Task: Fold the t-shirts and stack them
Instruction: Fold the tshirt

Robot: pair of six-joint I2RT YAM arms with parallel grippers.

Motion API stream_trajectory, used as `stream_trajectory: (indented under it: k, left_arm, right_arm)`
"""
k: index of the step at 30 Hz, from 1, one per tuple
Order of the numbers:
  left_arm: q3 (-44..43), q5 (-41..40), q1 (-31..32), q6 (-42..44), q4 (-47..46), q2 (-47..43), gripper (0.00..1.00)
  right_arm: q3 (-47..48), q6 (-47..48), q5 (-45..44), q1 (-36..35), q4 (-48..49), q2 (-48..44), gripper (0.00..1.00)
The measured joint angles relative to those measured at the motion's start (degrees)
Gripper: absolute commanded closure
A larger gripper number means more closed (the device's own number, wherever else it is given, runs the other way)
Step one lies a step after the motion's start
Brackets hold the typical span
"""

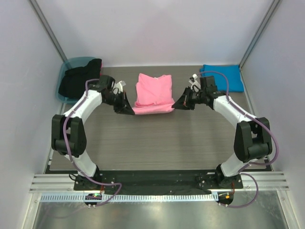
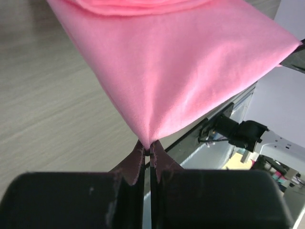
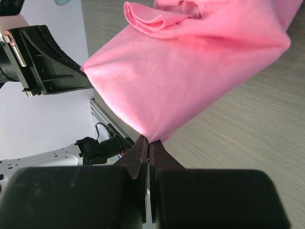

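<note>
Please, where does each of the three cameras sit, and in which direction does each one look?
Top external: above and behind the bases, looking down at the table; left arm and right arm show whole.
Left wrist: on its wrist, looking along the left gripper, shut on a corner of the pink t-shirt.
Right wrist: mirrored; right gripper shut on another corner.
Shared: both wrist views show the same pink t-shirt.

The bubblegum-pink cloth t-shirt (image 1: 153, 90) is lying on the bench (image 1: 157, 138); the bright blue cloth t-shirt (image 1: 224, 77) is sitting to its right, the teal plastic tub (image 1: 75, 61) to its left.
</note>
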State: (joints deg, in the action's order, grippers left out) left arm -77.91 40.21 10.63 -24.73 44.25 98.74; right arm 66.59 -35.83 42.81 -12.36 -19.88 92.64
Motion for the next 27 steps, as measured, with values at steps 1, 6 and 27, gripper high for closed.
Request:
stream_trajectory:
  k: [1,6,27]
  left_arm:
    - [1.53,0.04,0.04,-0.24,-0.11,-0.57,1.0]
    - [10.08,0.2,0.46,-1.81,-1.14,-4.15,1.0]
    - [-37.57,-6.36,0.48,4.46,-1.57,23.17,0.83]
  right_arm:
    - [-0.96,0.0,0.04,0.0,-0.04,-0.57,0.99]
    - [-6.36,0.02,0.42,-0.22,-0.79,-1.66,0.99]
    - [30.03,-0.57,2.14,5.38,5.53,26.97,0.71]
